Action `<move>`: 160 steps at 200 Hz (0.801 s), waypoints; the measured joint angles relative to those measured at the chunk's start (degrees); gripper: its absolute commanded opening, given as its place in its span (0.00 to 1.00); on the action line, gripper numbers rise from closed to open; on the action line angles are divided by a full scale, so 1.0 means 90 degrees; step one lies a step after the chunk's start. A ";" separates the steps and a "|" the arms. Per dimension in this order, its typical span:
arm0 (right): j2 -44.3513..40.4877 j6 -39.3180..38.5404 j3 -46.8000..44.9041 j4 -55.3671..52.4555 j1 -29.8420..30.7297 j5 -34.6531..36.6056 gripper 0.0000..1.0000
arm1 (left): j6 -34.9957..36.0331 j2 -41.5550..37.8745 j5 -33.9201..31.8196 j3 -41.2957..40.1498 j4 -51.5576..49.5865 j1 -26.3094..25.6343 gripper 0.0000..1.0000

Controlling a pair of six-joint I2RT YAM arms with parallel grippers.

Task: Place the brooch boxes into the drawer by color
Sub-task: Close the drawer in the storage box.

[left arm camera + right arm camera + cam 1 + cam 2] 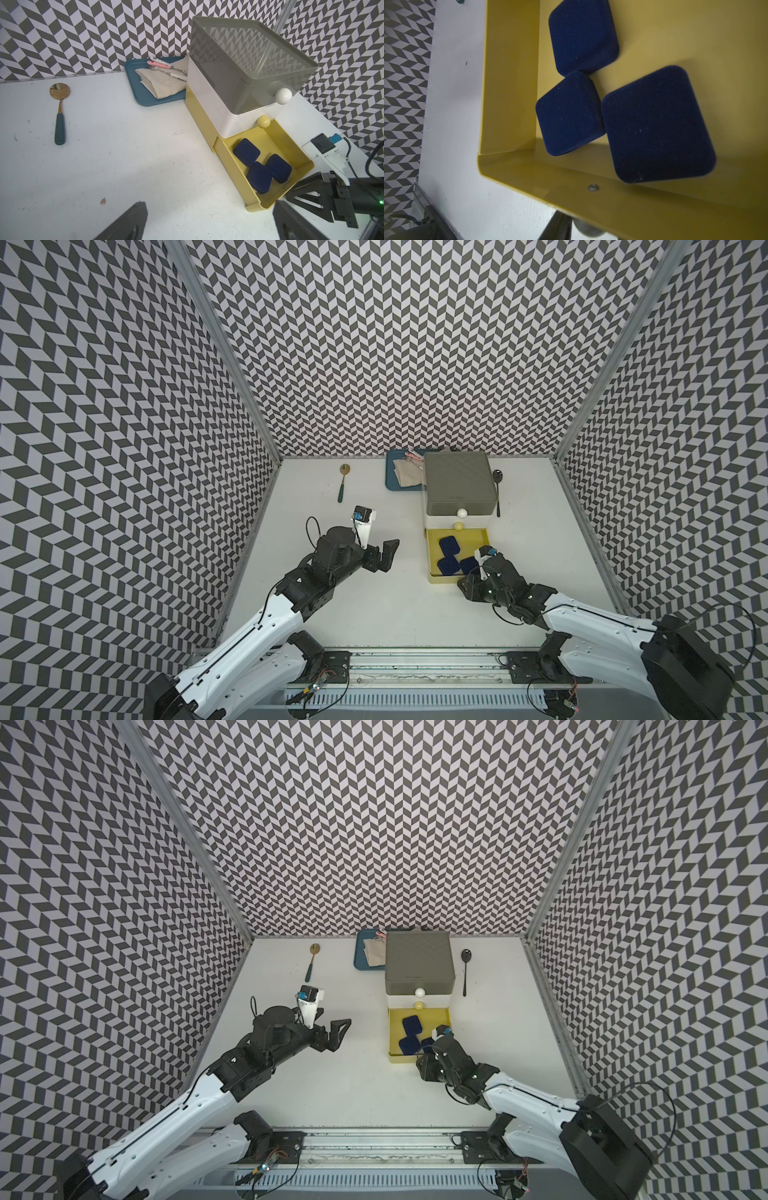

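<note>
Chest (pixel 459 483): standing at the back of the table (pixel 374 614), its grey and white drawers sitting shut and the yellow drawer (pixel 235 180) at the bottom sticking out open.
Navy boxes (pixel 260 176): three are lying inside the yellow drawer, bunched together and touching, toward its front.
Left pincer (pixel 384 556): hovering over bare table left of the chest, fingers spread wide, holding nothing.
Right pincer (pixel 291 196): reaching at the yellow drawer's front wall. One finger (pixel 556 225) is showing beside a knob (pixel 589 231); I cannot tell whether it is gripping.
Elsewhere: a gold spoon (pixel 344 483) and a black spoon (pixel 497 489) are lying on the table, and a blue tray (pixel 392 483) is carrying a napkin (pixel 164 85).
</note>
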 measured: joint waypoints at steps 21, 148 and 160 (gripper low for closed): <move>0.0044 -0.0039 0.0002 0.0058 0.0000 -0.0010 0.26 | 0.0000 0.0000 -0.0005 0.0000 0.0000 0.0000 1.00; 0.0104 -0.0153 0.0202 0.0029 0.0000 0.0104 0.15 | 0.0000 0.0012 -0.0027 0.0000 0.0000 0.0000 1.00; 0.0180 -0.0163 0.0311 0.0022 0.0000 0.0141 0.15 | 0.0000 0.0012 -0.0029 0.0000 0.0000 0.0000 1.00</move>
